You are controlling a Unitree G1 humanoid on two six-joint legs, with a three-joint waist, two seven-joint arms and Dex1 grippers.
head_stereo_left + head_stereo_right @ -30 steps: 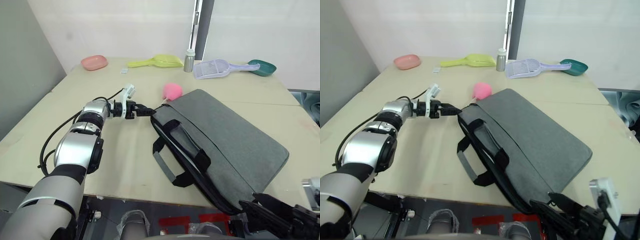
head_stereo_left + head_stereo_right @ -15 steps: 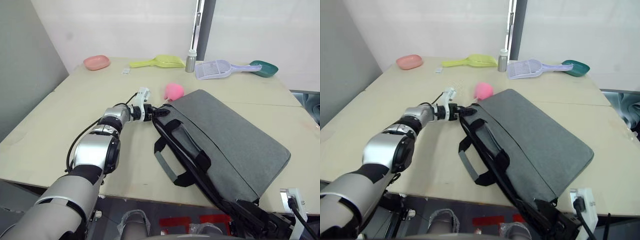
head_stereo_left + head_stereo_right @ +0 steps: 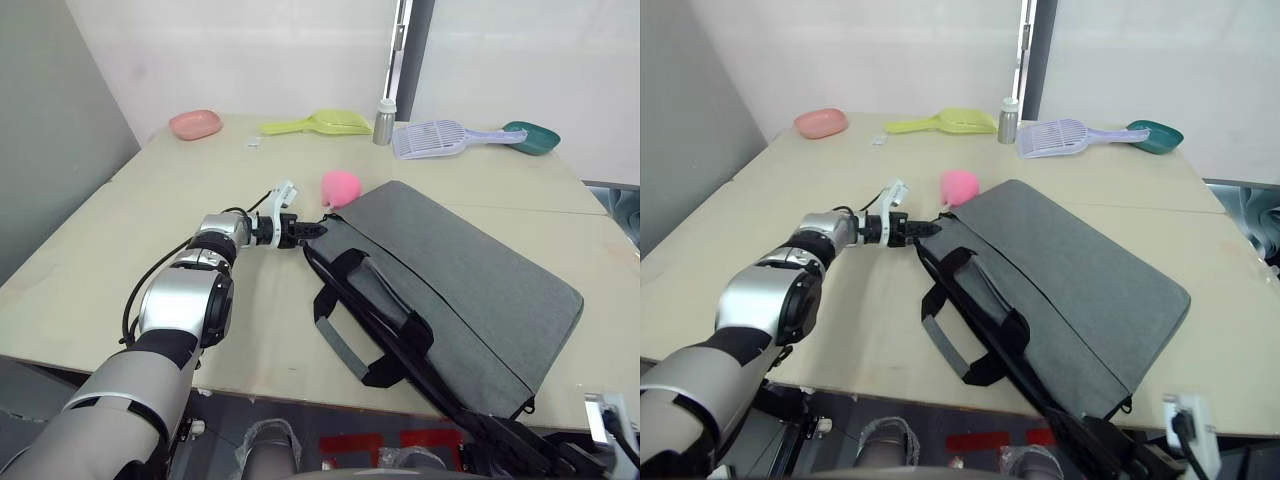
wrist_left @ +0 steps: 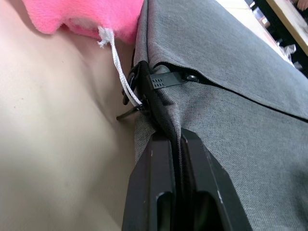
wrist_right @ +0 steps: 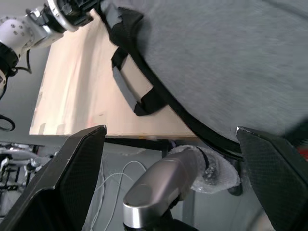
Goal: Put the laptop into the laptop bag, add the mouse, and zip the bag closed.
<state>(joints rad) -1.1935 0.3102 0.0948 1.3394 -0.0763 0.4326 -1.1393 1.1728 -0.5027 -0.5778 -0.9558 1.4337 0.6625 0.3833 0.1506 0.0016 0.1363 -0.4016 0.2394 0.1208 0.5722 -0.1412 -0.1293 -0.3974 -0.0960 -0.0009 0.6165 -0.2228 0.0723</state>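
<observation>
The grey laptop bag lies flat and slanted on the table, its black strap handles spread toward the near edge. My left gripper is at the bag's far left corner. In the left wrist view its fingers are shut on the bag's black zipper edge, beside a white cord from the pink plush toy. My right gripper stands open just past the table's near edge, at the bag's near corner. The laptop and the mouse are out of view.
Along the table's far edge stand a pink dish, a yellow scoop, a metal bottle, a lavender slotted scoop and a teal scoop. Bare tabletop stretches left of the bag.
My left gripper reached across to the bag's far left corner and shut on its black edge. The right gripper sank a little just past the table's near edge, still open.
</observation>
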